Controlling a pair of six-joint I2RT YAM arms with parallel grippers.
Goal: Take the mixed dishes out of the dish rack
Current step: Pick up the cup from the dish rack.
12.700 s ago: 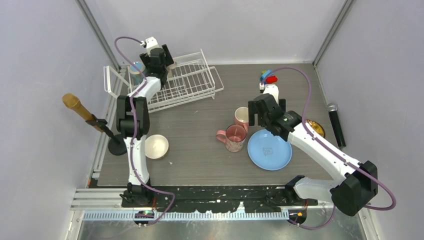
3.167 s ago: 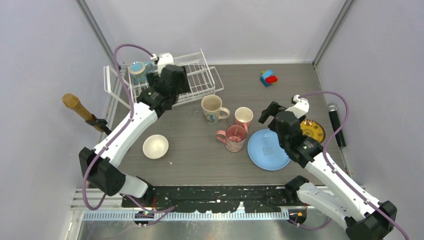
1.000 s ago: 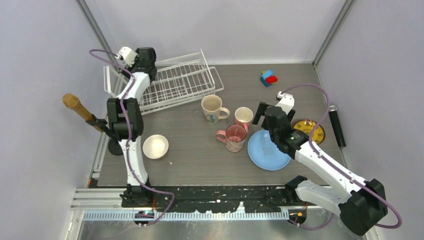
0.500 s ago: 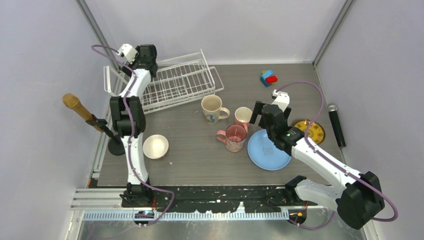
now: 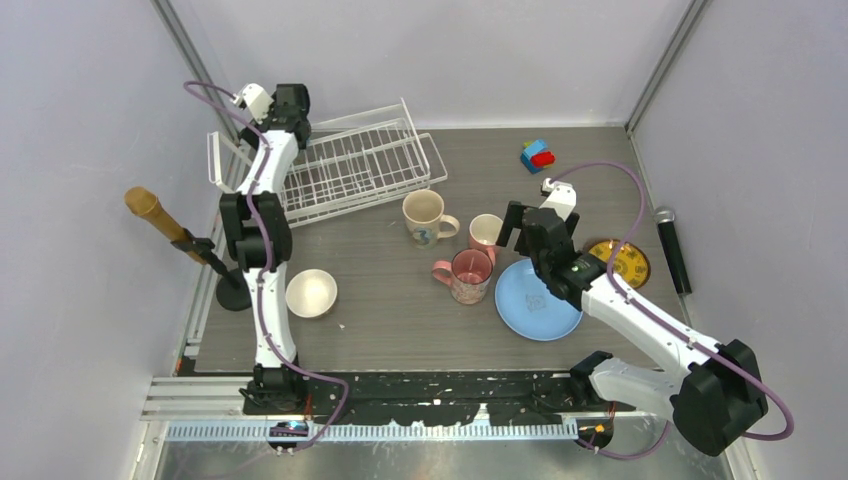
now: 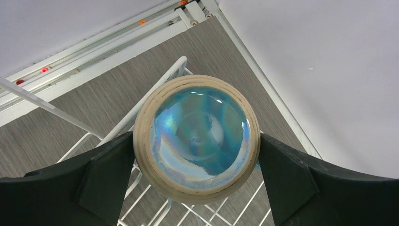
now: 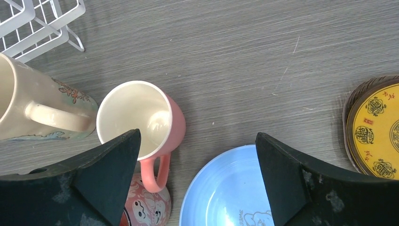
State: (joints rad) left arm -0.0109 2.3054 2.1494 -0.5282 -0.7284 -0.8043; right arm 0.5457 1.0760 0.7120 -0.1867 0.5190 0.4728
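My left gripper [image 5: 285, 105] is at the back left corner of the white wire dish rack [image 5: 360, 165]. In the left wrist view it [image 6: 196, 155] is open around the teal mug [image 6: 197, 136], whose glazed blue base faces the camera above the rack wires [image 6: 155, 94]. The mug is hidden in the top view. My right gripper [image 5: 538, 228] is open and empty, its jaws [image 7: 197, 136] wide apart above the plain pink mug [image 7: 136, 117] and light-blue plate [image 7: 226, 193]. On the table stand the cream mug [image 5: 424, 215], plain pink mug [image 5: 487, 232], patterned pink mug [image 5: 468, 275], blue plate [image 5: 530, 310], yellow plate [image 5: 620, 262] and cream bowl [image 5: 311, 293].
Colourful toy blocks [image 5: 537, 155] sit at the back right. A black microphone [image 5: 673, 250] lies along the right edge. A gold microphone [image 5: 160, 215] on a stand leans at the left edge. The rack's side flap [image 5: 225, 160] sticks out toward the left wall.
The left arm has swung from beside the cream mug to the rack's back left corner and opened fully around the teal mug. The right arm has crept slightly back and left.
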